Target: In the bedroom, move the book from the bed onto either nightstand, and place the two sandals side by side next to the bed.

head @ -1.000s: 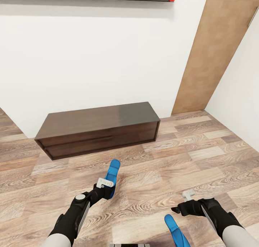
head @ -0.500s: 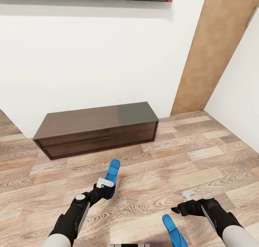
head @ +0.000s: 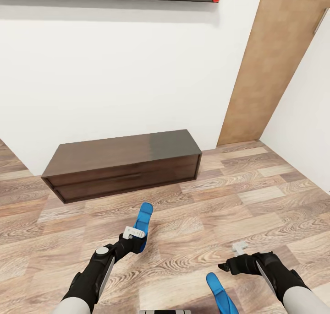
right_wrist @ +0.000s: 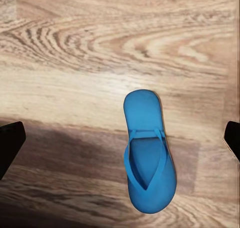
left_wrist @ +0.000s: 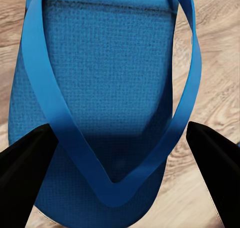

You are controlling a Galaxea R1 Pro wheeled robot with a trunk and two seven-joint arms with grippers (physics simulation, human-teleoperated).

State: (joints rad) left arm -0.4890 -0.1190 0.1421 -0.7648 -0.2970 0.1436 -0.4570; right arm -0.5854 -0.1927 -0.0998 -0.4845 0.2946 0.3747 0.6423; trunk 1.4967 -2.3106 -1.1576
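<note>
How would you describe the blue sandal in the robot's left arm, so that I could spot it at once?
Find the long dark brown bench against the white wall. On the wood floor before it, the left gripper grips a bright blue flip-flop that sticks up away from the robot. The other sandal lies flat on the floor, near the right gripper, gripped by nothing.

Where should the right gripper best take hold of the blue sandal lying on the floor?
Probably across the sole's edges, coming from above. This sandal lies flat, straps up, free on the wood floor, and the right gripper stands open above it.
</note>
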